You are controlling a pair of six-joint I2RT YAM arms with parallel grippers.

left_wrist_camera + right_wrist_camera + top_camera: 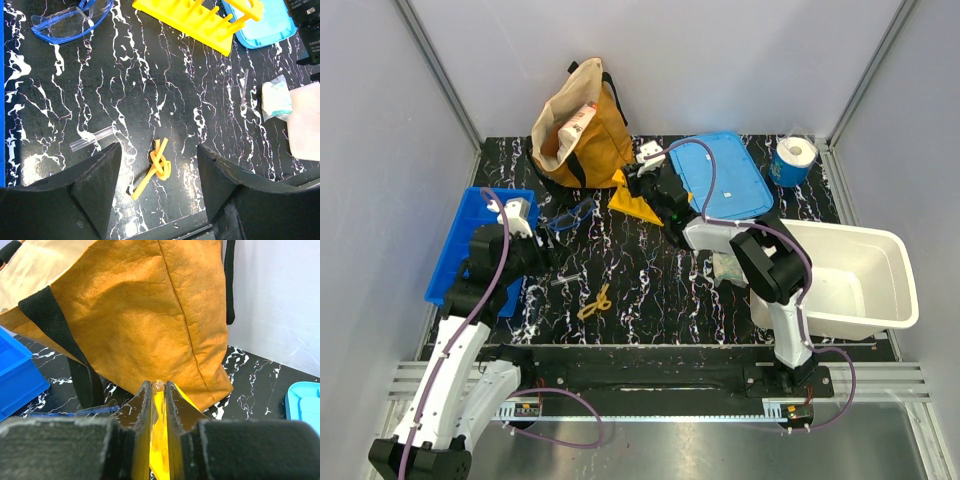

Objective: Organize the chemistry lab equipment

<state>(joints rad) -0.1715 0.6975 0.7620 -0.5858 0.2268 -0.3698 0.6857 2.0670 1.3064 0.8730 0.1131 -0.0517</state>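
right hand [157, 388], lower centre of frame, grasps a thin clear tube [158, 385] over the yellow rack [159, 445]; racking step, i reckon. next needs a straight lowering into a hole.

bench [165, 100]: black, white-veined, glossy
bag [150, 305]: tan cloth, creased, matt
goggles [70, 22]: clear glossy plastic, blue frame
rack [195, 20]: yellow plastic, smooth
tube [92, 139]: clear, glossy

Pale grey walls [650, 60] enclose a black, white-veined tabletop [660, 285].
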